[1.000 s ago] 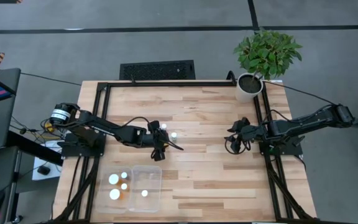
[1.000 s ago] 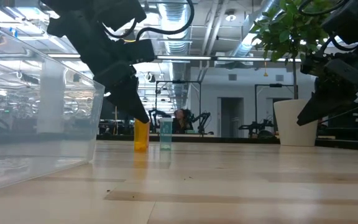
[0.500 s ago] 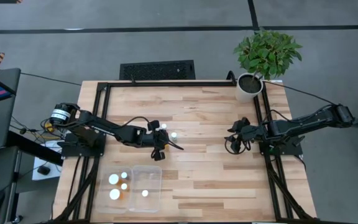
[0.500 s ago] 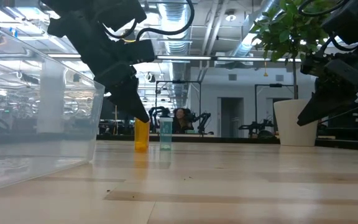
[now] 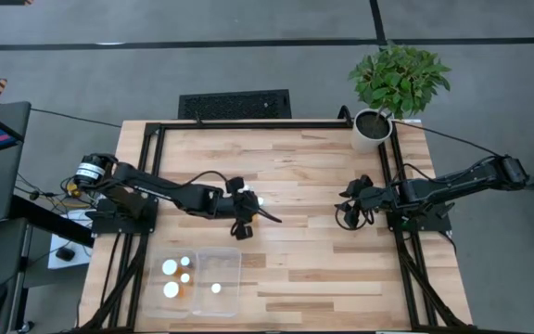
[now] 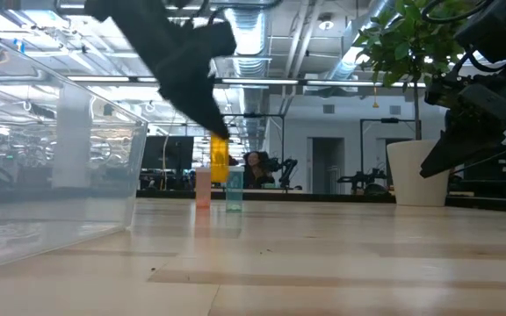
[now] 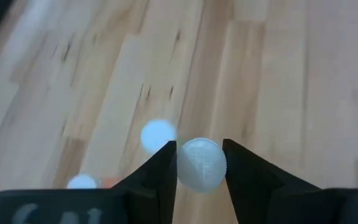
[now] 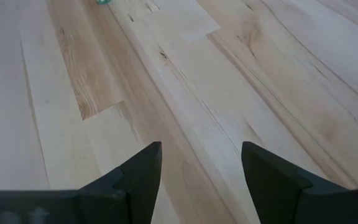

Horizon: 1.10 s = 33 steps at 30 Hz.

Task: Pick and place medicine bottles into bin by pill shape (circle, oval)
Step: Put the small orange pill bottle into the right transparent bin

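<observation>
Left hand point(image 5: 247, 206) sits near table point(image 5: 323, 269) centre, a bit toward 9 o'clock, fingers point(image 7: 160, 174) pinched tight on a white-capped orange bottle point(image 6: 219, 160). From table height the bottle hangs clear above the wood, upright, w/ two more standing just under it: a pale orange one point(image 6: 203, 188) and a teal one point(image 6: 234, 189), side by side. Wrist cam shows the held white cap point(image 7: 201, 163) squeezed between both fingers, another cap point(image 7: 158, 135) on the table close by.

Clear bin point(image 5: 218, 278) lies at approx 7 o'clock on the table, five white caps inside. Several of the bottles point(image 5: 171, 268) cluster inside its 9 o'clock half.

Right hand point(image 5: 346, 211) waits at the 3 o'clock side, fingers point(image 8: 138, 171) spread wide, nothing between them. Potted plant point(image 5: 392, 88) stands at the 1 o'clock corner.
</observation>
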Tool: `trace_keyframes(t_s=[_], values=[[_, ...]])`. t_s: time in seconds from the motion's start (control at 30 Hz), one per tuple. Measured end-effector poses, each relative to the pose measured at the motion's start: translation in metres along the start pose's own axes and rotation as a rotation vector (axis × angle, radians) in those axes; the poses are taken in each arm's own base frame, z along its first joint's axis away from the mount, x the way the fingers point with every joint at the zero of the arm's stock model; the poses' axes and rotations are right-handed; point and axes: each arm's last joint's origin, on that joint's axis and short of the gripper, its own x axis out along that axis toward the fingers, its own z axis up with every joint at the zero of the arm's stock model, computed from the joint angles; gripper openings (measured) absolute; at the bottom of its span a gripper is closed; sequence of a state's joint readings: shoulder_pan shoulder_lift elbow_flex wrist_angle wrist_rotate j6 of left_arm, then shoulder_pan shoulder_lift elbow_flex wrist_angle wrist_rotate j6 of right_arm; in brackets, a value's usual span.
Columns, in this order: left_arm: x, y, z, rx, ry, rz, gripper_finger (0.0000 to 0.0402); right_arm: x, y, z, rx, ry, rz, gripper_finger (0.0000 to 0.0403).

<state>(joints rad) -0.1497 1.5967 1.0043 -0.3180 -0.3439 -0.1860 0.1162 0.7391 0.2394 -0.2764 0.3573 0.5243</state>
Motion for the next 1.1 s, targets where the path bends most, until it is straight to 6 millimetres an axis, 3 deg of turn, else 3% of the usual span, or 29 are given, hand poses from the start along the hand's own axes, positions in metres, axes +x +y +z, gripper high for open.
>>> trace_keyframes(t_s=[0.3,0.5,0.7,1.1], values=[[-0.052,-0.025,0.048,0.049,-0.018,-0.064,0.0114,0.000,0.000,0.000,0.000,0.000,0.000,0.0234],[-0.098,-0.058,0.059,0.000,-0.010,-0.141,0.0110,0.000,0.000,0.000,-0.006,0.001,0.000,0.0234],[-0.125,-0.093,0.039,-0.022,0.007,-0.169,0.0115,0.000,0.000,0.000,-0.009,-0.001,-0.002,0.0234],[-0.162,-0.133,-0.002,-0.056,0.005,-0.128,0.0117,0.000,0.000,0.000,0.024,0.000,-0.005,0.0234]])
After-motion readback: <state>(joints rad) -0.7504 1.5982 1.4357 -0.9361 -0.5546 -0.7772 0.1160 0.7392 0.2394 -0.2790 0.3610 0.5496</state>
